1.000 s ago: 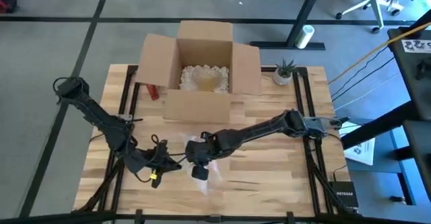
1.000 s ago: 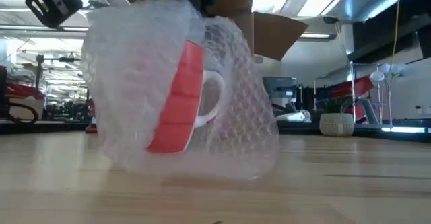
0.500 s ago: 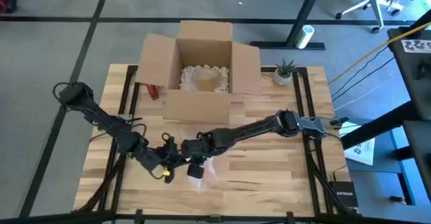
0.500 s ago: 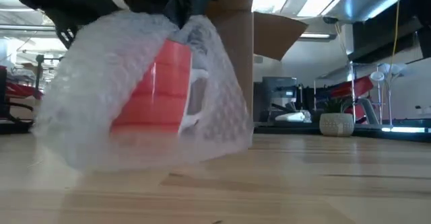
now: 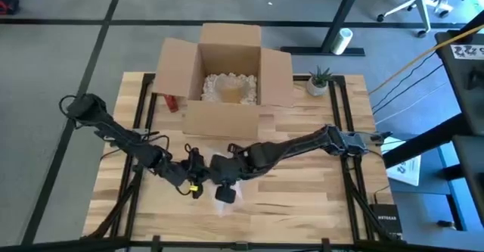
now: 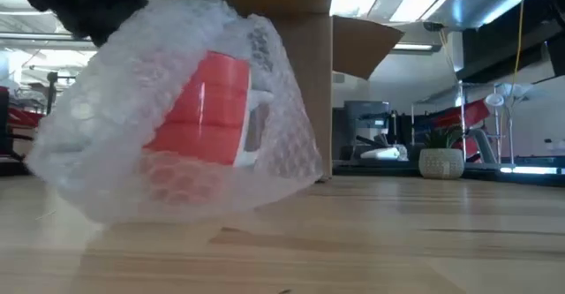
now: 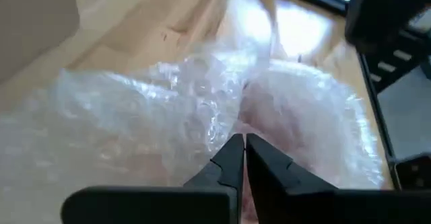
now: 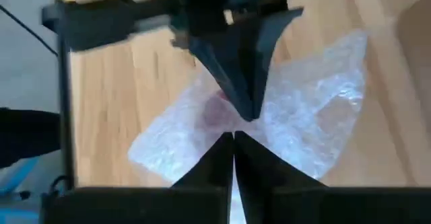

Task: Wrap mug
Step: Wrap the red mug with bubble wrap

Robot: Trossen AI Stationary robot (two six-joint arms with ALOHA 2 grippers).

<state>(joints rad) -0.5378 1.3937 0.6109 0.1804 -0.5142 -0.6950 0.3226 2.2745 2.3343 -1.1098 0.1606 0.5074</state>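
Note:
A red mug (image 6: 205, 109) with a white handle lies tilted inside a bundle of clear bubble wrap (image 6: 177, 126), at the table's near middle (image 5: 231, 195). My left gripper (image 7: 244, 143) comes from the table's left and is shut on the wrap's gathered top. My right gripper (image 8: 234, 140) comes from the right and is shut but clear of the wrap, its tips a little apart from the left gripper's. In the low view the dark grippers stand above the bundle. My left gripper pinches a bunched fold of the bubble wrap (image 7: 225, 123) between its two fingers, at the top of the bundle, slanting down from the table's left. The bundle hangs below the fingers with the mug tilted; whether its underside rests on the table I cannot tell. My right gripper holds no bubble wrap between its two shut fingers, above the bundle and apart from the left fingertips, slanting down from the table's right. The wrap spreads out to both sides below the fingers.
An open cardboard box (image 5: 227, 78) with crumpled packing paper stands at the table's far middle, a red object (image 5: 170, 102) to its left. A small potted plant (image 5: 318, 82) sits at the far right. Bare wood lies to the right of the bundle.
My left gripper has gone toward the table's right, up to the bundle, and is now alone at the wrap's top. The bundle has shifted toward the left arm and the mug inside has tipped further over.

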